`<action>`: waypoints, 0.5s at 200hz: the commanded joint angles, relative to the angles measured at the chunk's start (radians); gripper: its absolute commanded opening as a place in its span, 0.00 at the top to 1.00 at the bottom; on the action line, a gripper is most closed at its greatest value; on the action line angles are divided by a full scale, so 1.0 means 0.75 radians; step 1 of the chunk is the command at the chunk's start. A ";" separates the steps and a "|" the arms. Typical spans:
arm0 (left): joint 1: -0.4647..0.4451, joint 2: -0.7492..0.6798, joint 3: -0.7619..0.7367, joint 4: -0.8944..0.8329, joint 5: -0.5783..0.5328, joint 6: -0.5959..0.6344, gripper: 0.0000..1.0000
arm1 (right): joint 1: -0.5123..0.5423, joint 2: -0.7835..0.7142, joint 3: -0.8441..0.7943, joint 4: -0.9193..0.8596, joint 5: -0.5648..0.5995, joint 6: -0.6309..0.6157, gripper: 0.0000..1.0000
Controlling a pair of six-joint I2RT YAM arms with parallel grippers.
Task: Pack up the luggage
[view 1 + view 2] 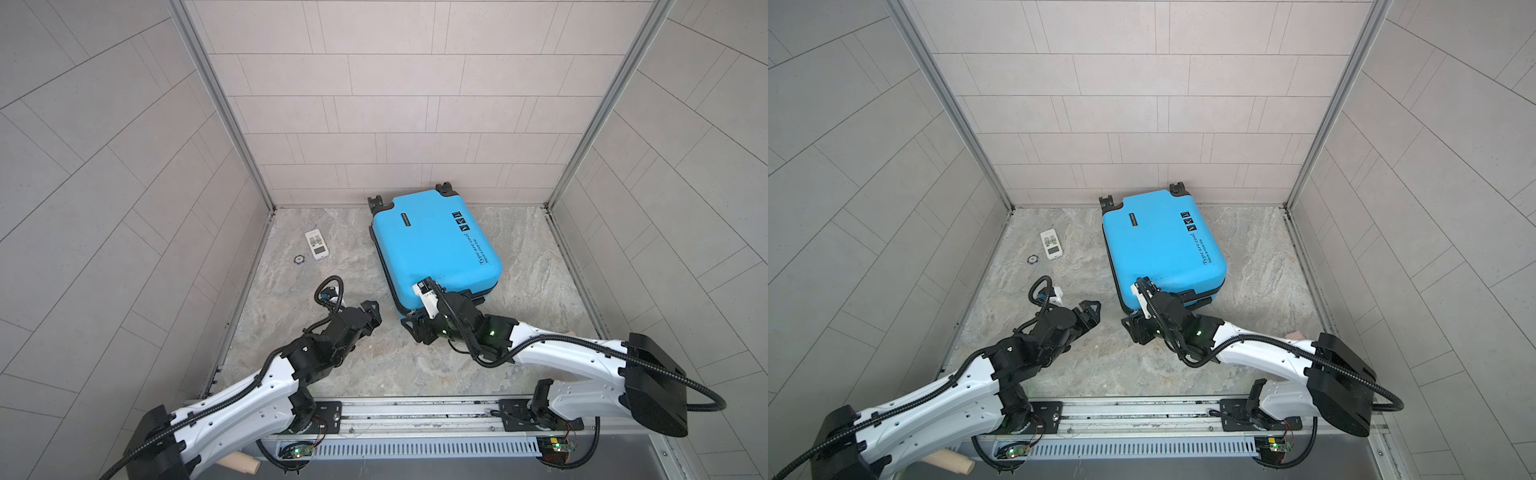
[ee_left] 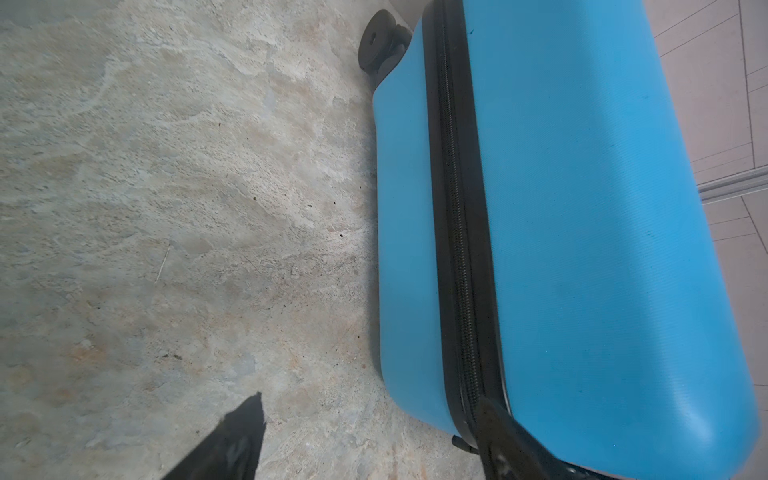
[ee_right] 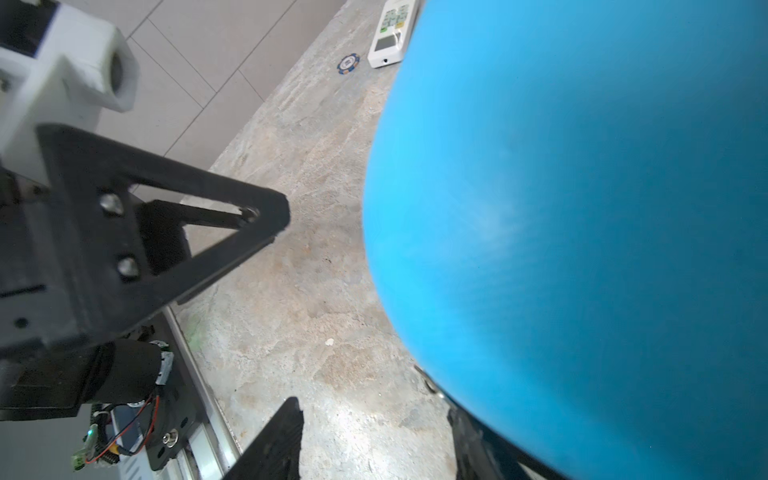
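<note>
So the luggage (image 1: 436, 245) is lying flat with the lid down on the stone-look table (image 1: 374, 365). Blue shell is up and the wheels (image 1: 376, 203) point away from both grippers toward the back wall. The right gripper (image 1: 419, 330) is down low, right at the luggage's nearest corner. In its wrist view the fingers (image 3: 282, 440) are parted with bare table between them. One of them is tucked in under the curve of the blue shell, can't tell if it actually touches. The left gripper (image 1: 374, 313) sits just off that same corner on the other side, a small gap from the shell. Its jaws are spread wide and hold nothing. Its wrist view looks straight along the black zipper band (image 2: 457, 208). Further out beyond the left gripper, well clear of it, a white remote (image 1: 317, 244) and a little poker chip (image 1: 298, 259) lie side by side
</note>
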 commanded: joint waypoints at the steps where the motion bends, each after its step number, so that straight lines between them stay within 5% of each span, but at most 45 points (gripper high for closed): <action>1: 0.007 -0.016 -0.023 0.023 -0.016 -0.024 0.15 | 0.002 0.013 0.038 0.114 -0.196 -0.022 0.41; 48: 0.006 -0.014 -0.033 0.039 -0.012 -0.029 0.15 | 0.030 0.065 0.084 0.070 -0.383 -0.038 0.43; 100: 0.005 0.019 -0.072 0.187 0.100 0.053 0.16 | 0.025 -0.043 0.069 -0.105 -0.099 -0.039 0.41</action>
